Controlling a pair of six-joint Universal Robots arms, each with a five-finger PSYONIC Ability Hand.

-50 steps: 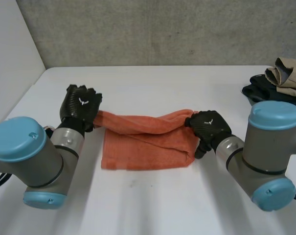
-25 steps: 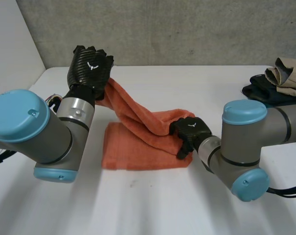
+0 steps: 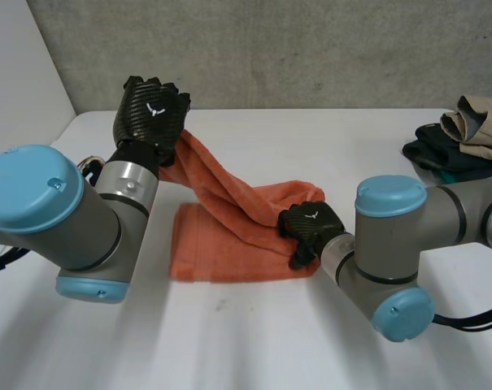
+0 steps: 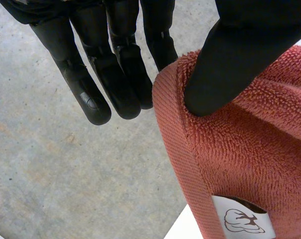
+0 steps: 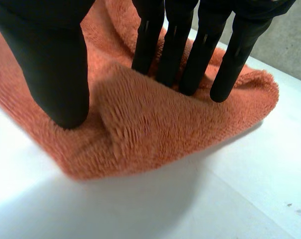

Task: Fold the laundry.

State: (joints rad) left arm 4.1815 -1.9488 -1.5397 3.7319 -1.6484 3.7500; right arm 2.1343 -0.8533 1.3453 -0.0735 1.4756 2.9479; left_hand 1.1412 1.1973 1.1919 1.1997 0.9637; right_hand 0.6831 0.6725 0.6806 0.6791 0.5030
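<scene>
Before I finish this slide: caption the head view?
Left robot hand holds one end of the orange towel raised; right robot hand pinches the other on the table.

The left hand (image 3: 152, 114) holds one towel (image 3: 221, 244) corner high; the right hand (image 3: 309, 229) grips another low, by the tabletop (image 3: 270, 341).

Bright, even light (soft, diffuse) leaves a faint shadow under the towel (image 5: 155, 124).

One orange towel (image 3: 229, 244) is lying on one white table (image 3: 254, 341). Two black hands are showing: one left hand (image 3: 150, 114) and one right hand (image 3: 309, 227). One white tag (image 4: 242, 219) is showing on the towel. Two clothes are sitting in one pile: one tan piece (image 3: 477, 120) and one dark piece (image 3: 441, 153).
</scene>
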